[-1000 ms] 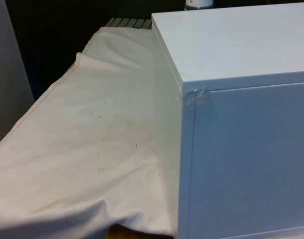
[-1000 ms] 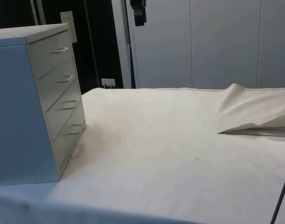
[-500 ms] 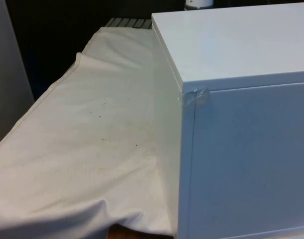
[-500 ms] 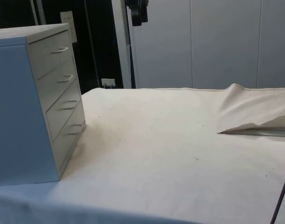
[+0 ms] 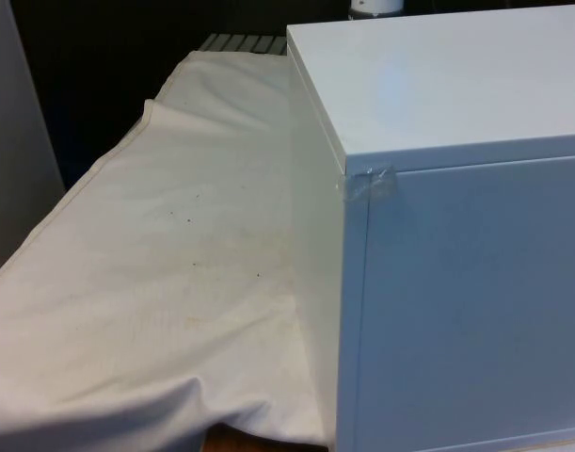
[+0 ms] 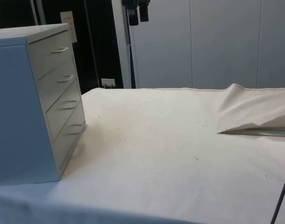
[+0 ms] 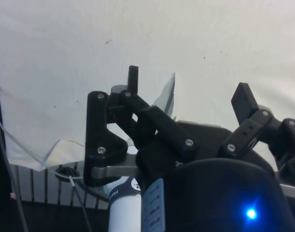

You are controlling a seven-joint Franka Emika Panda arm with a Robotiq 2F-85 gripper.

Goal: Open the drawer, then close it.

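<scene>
Up near the side view's top edge, the claw [image 6: 138,14] has turned its two black fingers [image 6: 132,17] a little since a moment ago, when they showed as one dark shape; it is still open and grasps nothing, high above the table [image 6: 179,140] and well apart from the chest of drawers [image 6: 35,102]. Seen from the wrist, the claw [image 7: 188,94] is likewise parted over the bare white cloth [image 7: 186,43]. That chest stands on the cloth at the side view's left, all four drawers pushed in, the top drawer [image 6: 51,51] flush with the rest. From the front, the chest [image 5: 438,188] turns a blank white panel toward us, a bit of clear tape [image 5: 367,185] at its corner.
</scene>
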